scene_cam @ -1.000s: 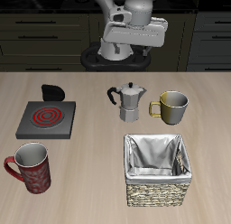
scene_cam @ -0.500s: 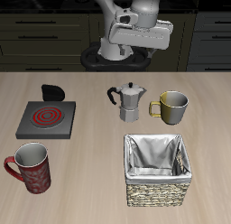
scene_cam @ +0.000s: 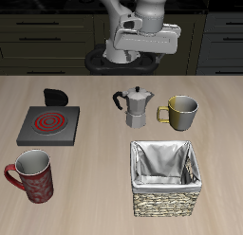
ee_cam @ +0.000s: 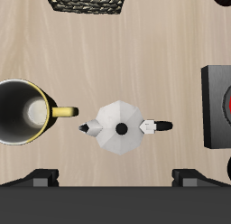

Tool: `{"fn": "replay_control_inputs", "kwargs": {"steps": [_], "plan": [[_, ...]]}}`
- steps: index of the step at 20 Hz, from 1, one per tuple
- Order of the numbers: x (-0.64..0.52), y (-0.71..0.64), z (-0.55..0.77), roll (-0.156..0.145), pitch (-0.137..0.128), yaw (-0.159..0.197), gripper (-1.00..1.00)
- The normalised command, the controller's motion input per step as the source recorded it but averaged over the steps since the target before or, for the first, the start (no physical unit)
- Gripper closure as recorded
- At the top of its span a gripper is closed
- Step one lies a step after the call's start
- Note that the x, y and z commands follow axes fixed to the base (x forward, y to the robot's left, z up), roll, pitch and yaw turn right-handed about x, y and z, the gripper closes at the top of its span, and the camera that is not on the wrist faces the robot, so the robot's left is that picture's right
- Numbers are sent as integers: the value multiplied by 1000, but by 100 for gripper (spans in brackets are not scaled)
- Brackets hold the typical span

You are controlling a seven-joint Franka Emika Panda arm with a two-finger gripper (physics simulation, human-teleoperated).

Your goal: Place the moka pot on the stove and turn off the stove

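The moka pot (scene_cam: 136, 106) is small, silver and faceted, with a black handle and lid knob. It stands upright on the table between the stove and an olive mug. The wrist view looks straight down on the moka pot (ee_cam: 118, 128), spout toward the mug and handle toward the stove. The stove (scene_cam: 49, 120) is a black square plate whose coil glows red, with a dark knob (scene_cam: 55, 95) at its back edge. The wrist view catches only an edge of the stove (ee_cam: 217, 108). My gripper (scene_cam: 142, 51) hangs high above the pot, and in the wrist view the gripper (ee_cam: 117, 178) is open and empty.
An olive mug (scene_cam: 180, 110) with a yellow handle stands close beside the pot; the wrist view shows this mug (ee_cam: 24, 112) too. A lined wicker basket (scene_cam: 167, 176) sits nearer the table's front edge. A red mug (scene_cam: 31, 174) stands in front of the stove.
My gripper has shifted slightly sideways toward the olive mug's side while staying high. Nothing on the table has moved.
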Motion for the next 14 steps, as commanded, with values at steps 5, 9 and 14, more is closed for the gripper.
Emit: {"fn": "replay_control_inputs", "kwargs": {"steps": [5,9,14], "plan": [[-5,-52,-183,-3,13,-33,-100],[35,-21,-136,17,16,-8,-100],[-32,-36,-165,34,26,0,-100]]}}
